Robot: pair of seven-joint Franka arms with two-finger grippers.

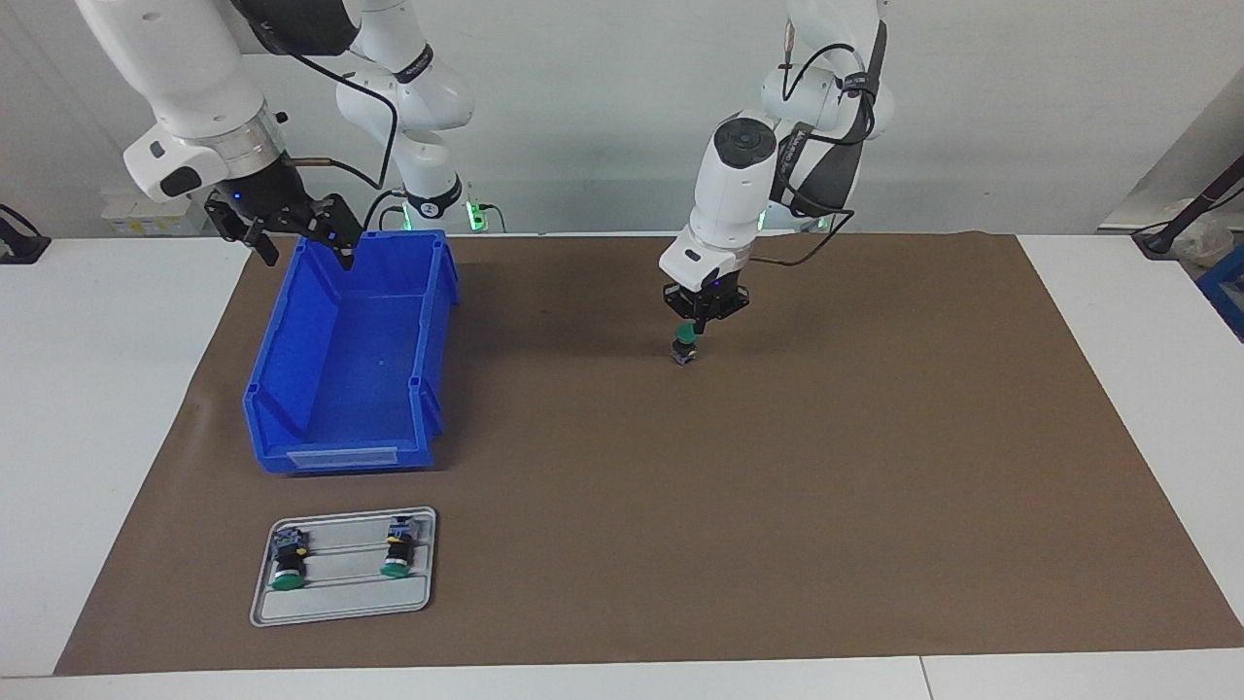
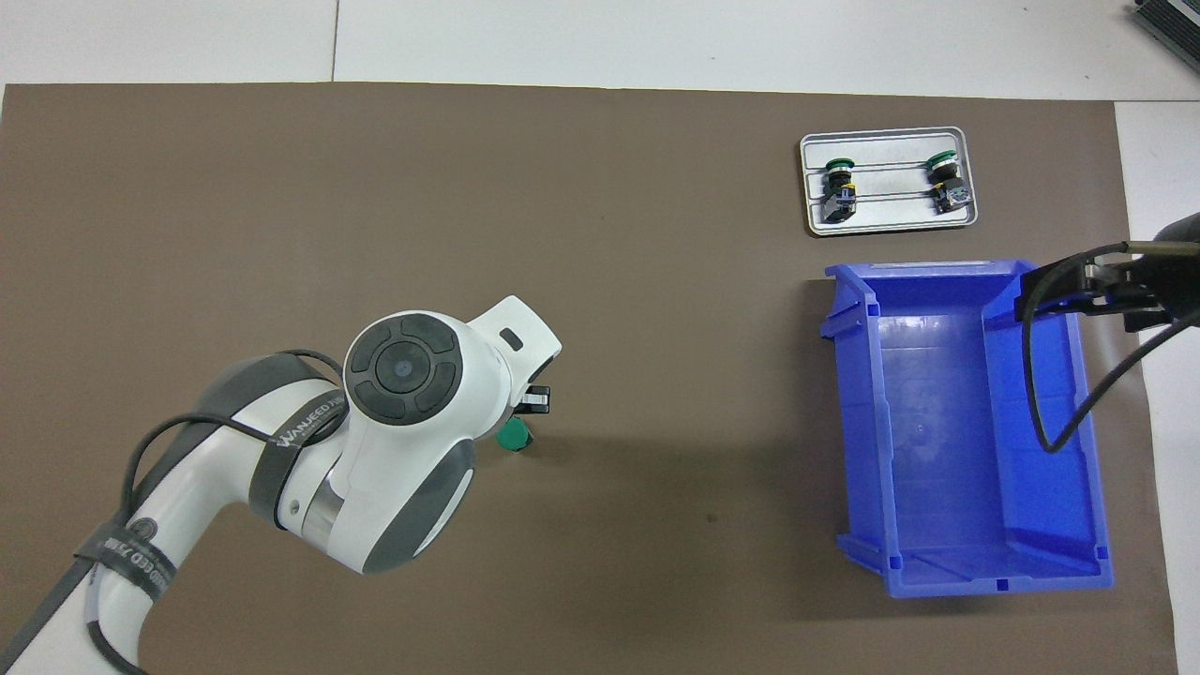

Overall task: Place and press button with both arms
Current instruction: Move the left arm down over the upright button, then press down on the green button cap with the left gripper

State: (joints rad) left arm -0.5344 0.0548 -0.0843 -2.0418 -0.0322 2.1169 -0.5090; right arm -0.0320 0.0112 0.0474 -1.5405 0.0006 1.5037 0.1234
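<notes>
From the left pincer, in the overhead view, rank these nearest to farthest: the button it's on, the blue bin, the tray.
1. Button: directly under the left pincer, which is shut on its green cap, mid-mat.
2. Bin: toward the right arm's end of the table, under the open right pincer.
3. Tray: same end, farther from the robots than the bin.

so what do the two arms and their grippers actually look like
Both arms are glossy white with rounded joints. The left arm has a dark grey round cap, grey straps with lettering and a black cable. The right arm has a silver wrist ring and a black cable too. The left gripper and right gripper are black, with small blue lights.
</notes>
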